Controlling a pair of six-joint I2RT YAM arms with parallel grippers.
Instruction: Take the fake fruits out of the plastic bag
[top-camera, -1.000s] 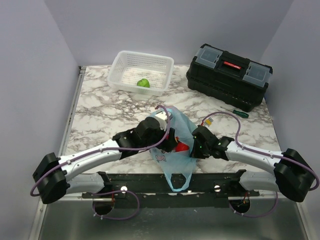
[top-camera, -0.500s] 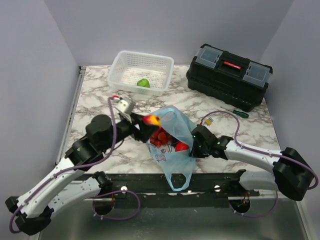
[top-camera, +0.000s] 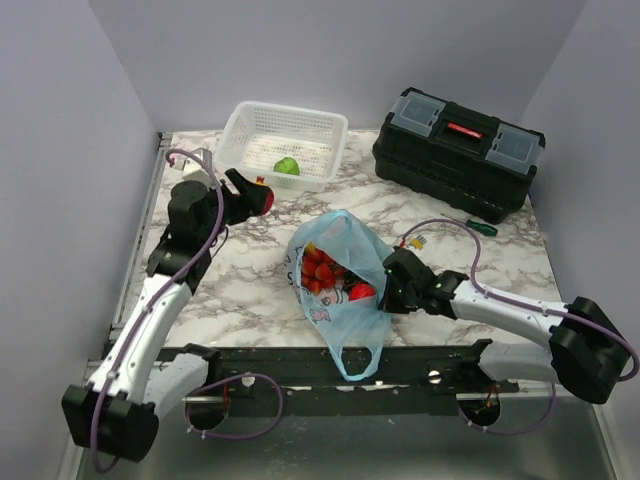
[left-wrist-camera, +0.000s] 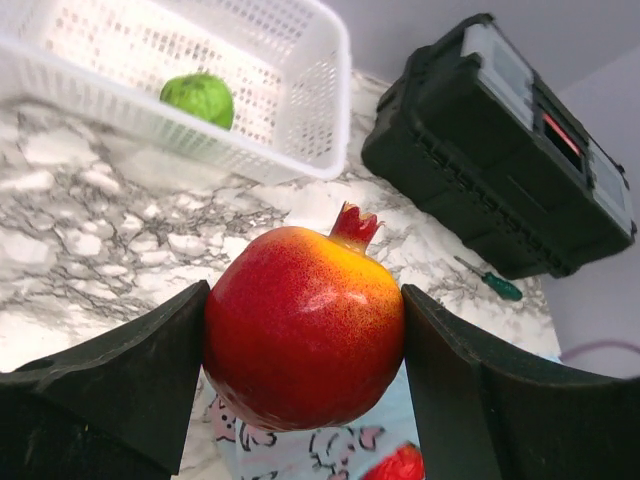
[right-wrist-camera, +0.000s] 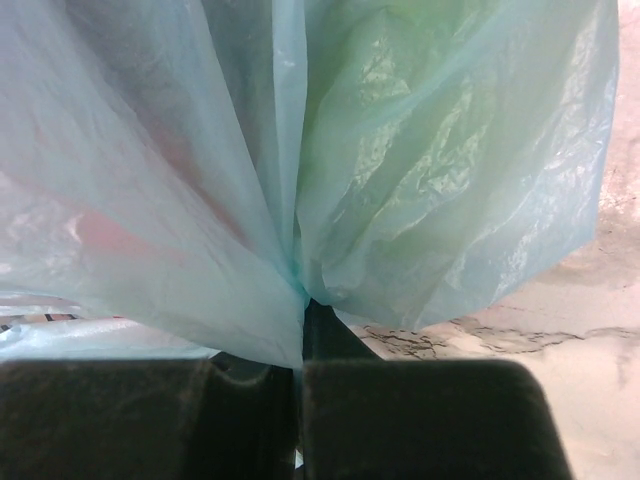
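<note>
The light-blue plastic bag (top-camera: 340, 270) lies open in the middle of the table, with red berries (top-camera: 320, 270) and a red piece (top-camera: 362, 292) showing inside. My left gripper (top-camera: 258, 198) is shut on a red and yellow-orange fake fruit (left-wrist-camera: 305, 340) and holds it above the table, near the white basket's front left corner. My right gripper (top-camera: 392, 290) is shut on a pinch of the bag's right side; the bag film (right-wrist-camera: 300, 150) fills the right wrist view.
A white lattice basket (top-camera: 235, 140) at the back holds a small light-green fruit (top-camera: 287, 166). A black toolbox (top-camera: 458, 150) stands at the back right, with a green-handled screwdriver (top-camera: 470, 223) in front of it.
My left gripper has lifted the red and yellow fruit out of the bag and carried it left and back toward the basket. The right gripper has kept its hold on the bag.
</note>
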